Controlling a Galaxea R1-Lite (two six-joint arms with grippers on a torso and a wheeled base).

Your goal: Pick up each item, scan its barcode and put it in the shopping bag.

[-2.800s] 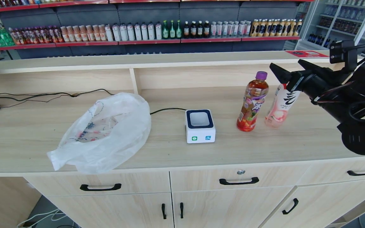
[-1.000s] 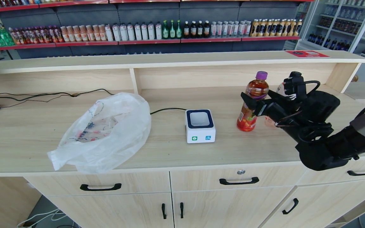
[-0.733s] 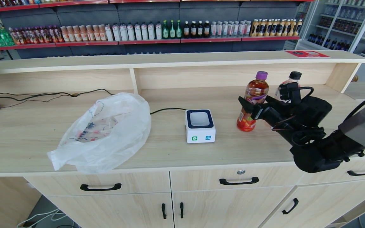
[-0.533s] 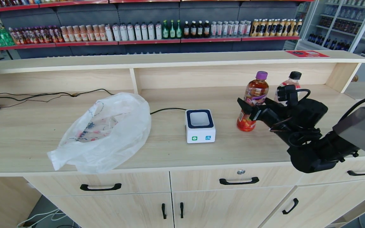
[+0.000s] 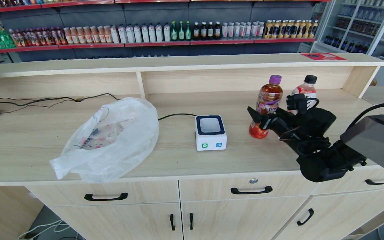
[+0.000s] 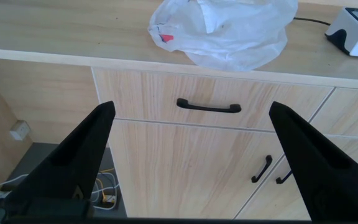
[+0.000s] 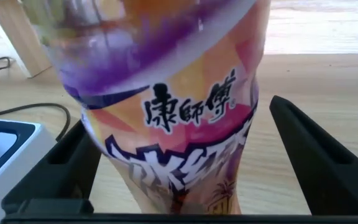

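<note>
A tea bottle with a purple cap [image 5: 268, 100] stands upright on the wooden counter [image 5: 178, 160], right of the white scanner [image 5: 210, 132]. My right gripper [image 5: 261, 119] is open with its fingers on either side of this bottle's lower body. In the right wrist view the tea bottle [image 7: 173, 118] stands between the fingers of the right gripper [image 7: 179, 115], with a small gap on one side. A pale bottle with a black cap [image 5: 306, 88] stands just behind the arm. The white shopping bag [image 5: 108, 140] lies left of the scanner. My left gripper [image 6: 191, 162] hangs open before the cabinet front.
A raised wooden shelf [image 5: 178, 61] runs along the counter's back. Black cables [image 5: 52, 100] trail at the back left, and the scanner's cable [image 5: 175, 116] passes behind the bag. Drawers with black handles [image 5: 251, 191] are below the counter edge.
The right arm has come down from the upper right and moved left, bringing its open fingers around the purple-capped bottle. The black-capped bottle is now uncovered behind it.
</note>
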